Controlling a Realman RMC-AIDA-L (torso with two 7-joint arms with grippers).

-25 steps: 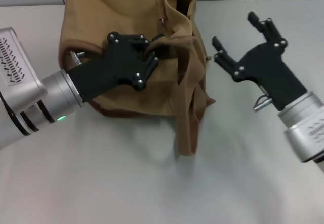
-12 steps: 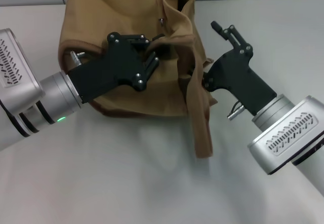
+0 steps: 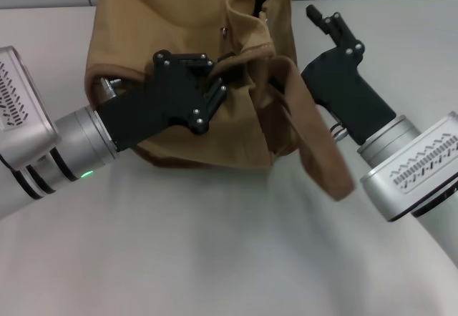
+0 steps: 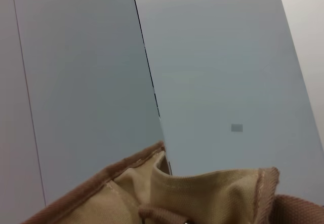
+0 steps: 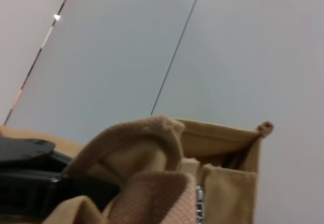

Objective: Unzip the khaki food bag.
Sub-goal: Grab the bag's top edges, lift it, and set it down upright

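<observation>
The right gripper (image 3: 286, 91) presses the khaki food bag's (image 3: 172, 16) right side — jaws open; the left gripper (image 3: 218, 87) is clamped on its front fabric.

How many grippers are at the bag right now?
2. The left gripper is on the bag's front; the right gripper presses against its right side, behind the strap.

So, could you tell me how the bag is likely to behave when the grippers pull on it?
The bag looks floppy: its cloth folds and sags around the left gripper. The strap drapes limply beside the right gripper, so it would probably give before the bag moves. It probably slides rather than tips.
</observation>
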